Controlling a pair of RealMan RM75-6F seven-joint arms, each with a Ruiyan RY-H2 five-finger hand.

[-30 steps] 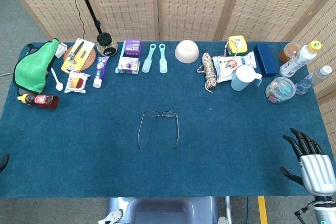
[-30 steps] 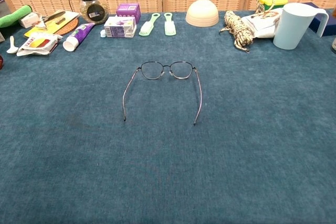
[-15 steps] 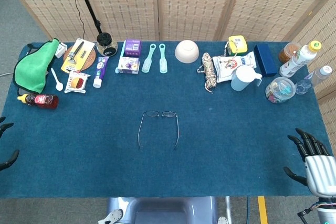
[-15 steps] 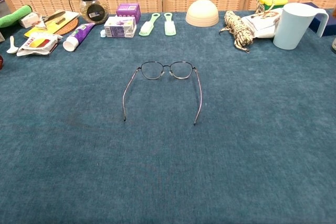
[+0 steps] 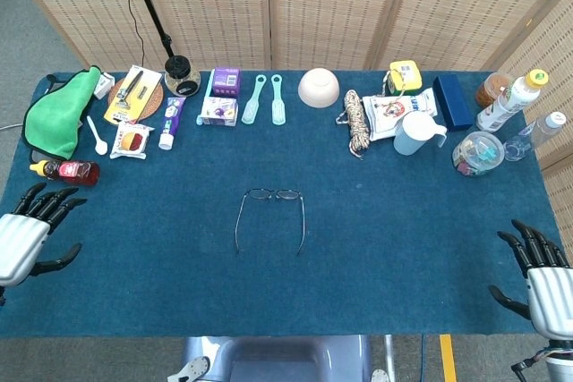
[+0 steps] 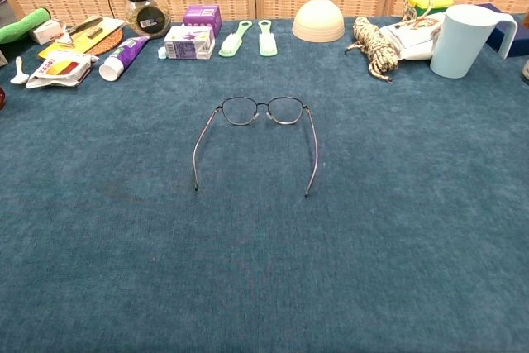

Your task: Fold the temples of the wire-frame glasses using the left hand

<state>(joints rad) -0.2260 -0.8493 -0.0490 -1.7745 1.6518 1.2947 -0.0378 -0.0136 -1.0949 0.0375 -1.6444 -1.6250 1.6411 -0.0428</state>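
The wire-frame glasses (image 5: 272, 195) (image 6: 263, 111) lie in the middle of the blue table (image 5: 394, 248), lenses toward the far side and both temples unfolded toward me. My left hand (image 5: 25, 234) hovers at the table's near left edge, fingers spread and holding nothing, far to the left of the glasses. Over the near right corner my right hand (image 5: 543, 281) is open too, with nothing in it. Neither hand shows in the chest view.
Along the far edge stand a green cloth (image 5: 55, 114), a toothpaste tube (image 5: 169, 121), a purple box (image 5: 222, 96), two green brushes (image 5: 266, 99), a bowl (image 5: 319, 88), a rope coil (image 5: 357, 121), a pale blue jug (image 5: 417, 133) and bottles (image 5: 510, 100). A sauce bottle (image 5: 67, 170) lies just beyond the left hand.
My left hand has come into the head view at the near left edge, moving in over the table. The right hand has stayed about where it was over the near right corner. The glasses have not moved.
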